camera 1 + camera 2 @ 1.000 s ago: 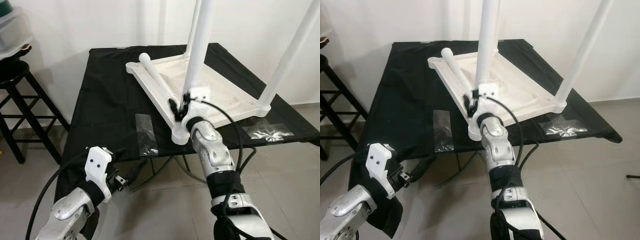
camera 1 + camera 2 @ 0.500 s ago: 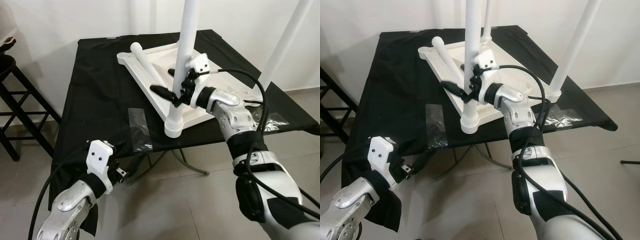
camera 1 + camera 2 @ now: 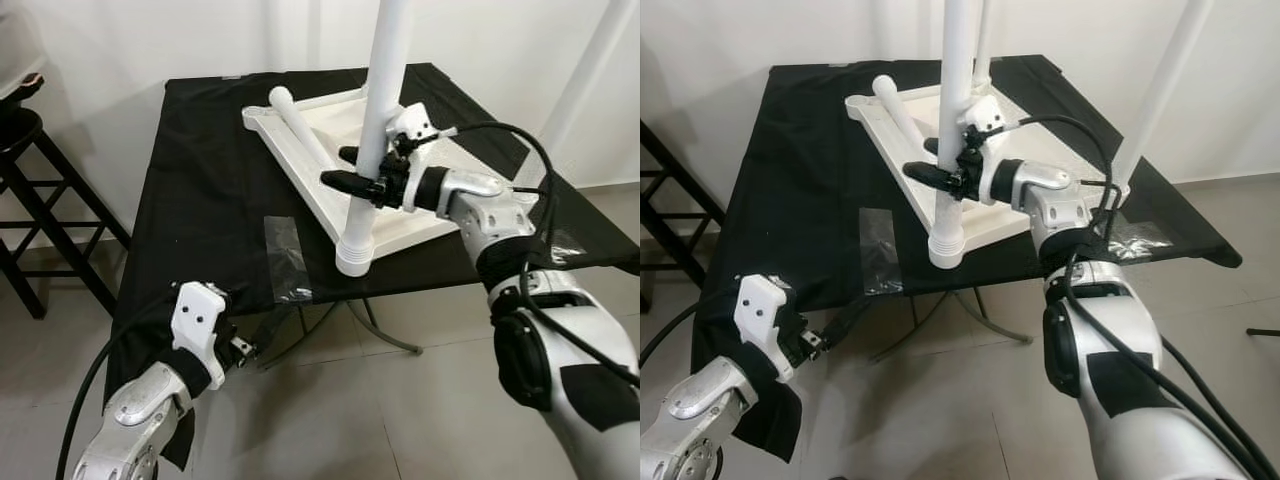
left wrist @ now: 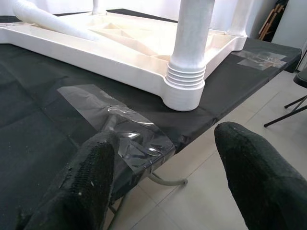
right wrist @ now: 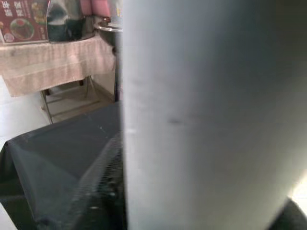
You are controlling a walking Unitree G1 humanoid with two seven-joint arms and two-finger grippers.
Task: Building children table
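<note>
A white children's table (image 3: 420, 218) lies upside down on a black-covered table (image 3: 200, 180). Its near leg (image 3: 380, 110) stands upright in the corner socket (image 3: 353, 255). Another leg (image 3: 1165, 90) stands at the far right corner. A loose white leg (image 3: 300, 130) lies across the underside. My right gripper (image 3: 337, 166) reaches in from the right and is shut on the near leg a little above the socket. That leg (image 5: 206, 115) sits close against the right wrist camera. My left gripper (image 4: 163, 139) hangs open below the cloth's front edge, holding nothing.
Clear tape patches (image 3: 285, 255) (image 3: 565, 245) lie on the cloth near its front edge. A black stool (image 3: 30, 150) stands to the left. Metal legs (image 3: 375, 325) of the supporting table cross underneath, over a tiled floor. A white wall is behind.
My right gripper has moved from the leg's base up to its shaft, and its arm now comes in from the right. The camera has shifted. The left arm has barely moved.
</note>
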